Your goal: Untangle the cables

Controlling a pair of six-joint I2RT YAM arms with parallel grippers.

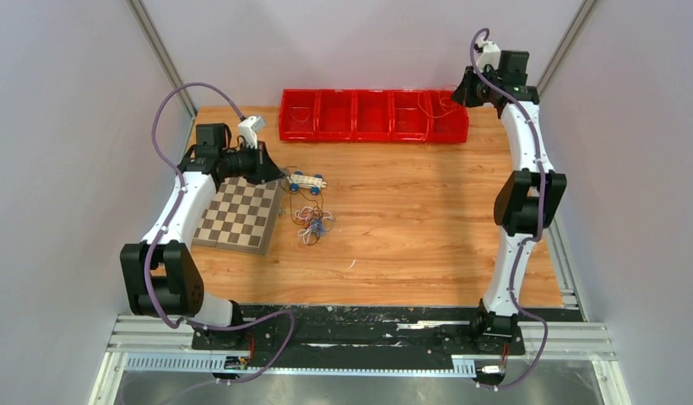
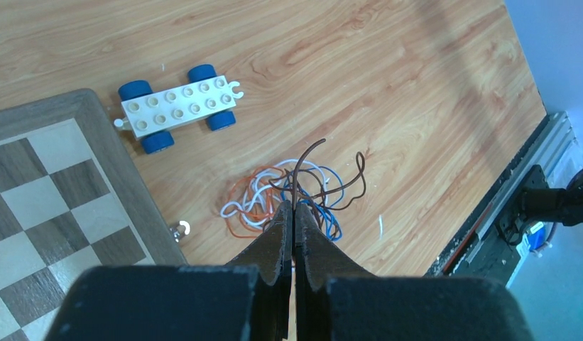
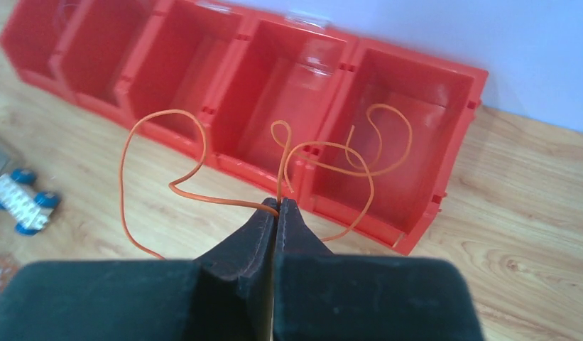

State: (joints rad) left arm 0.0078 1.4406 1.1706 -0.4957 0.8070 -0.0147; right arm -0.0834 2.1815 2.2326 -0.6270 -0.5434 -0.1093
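Observation:
A tangle of cables (image 2: 254,202) in white, blue, orange-red and dark brown lies on the wooden table, also in the top view (image 1: 311,221). My left gripper (image 2: 293,206) is shut on a dark brown cable (image 2: 307,151) that rises from the tangle; in the top view the gripper (image 1: 273,171) hovers to the upper left of the pile. My right gripper (image 3: 278,203) is shut on a separate orange cable (image 3: 196,135), held in loops over the rightmost red bins; in the top view it (image 1: 457,91) is at the back right.
A row of red bins (image 1: 372,115) stands along the table's back edge, also in the right wrist view (image 3: 423,128). A white toy car with blue wheels (image 2: 178,106) sits by the tangle. A chessboard (image 1: 240,215) lies to the left. A small metal ring (image 2: 180,229) lies beside it.

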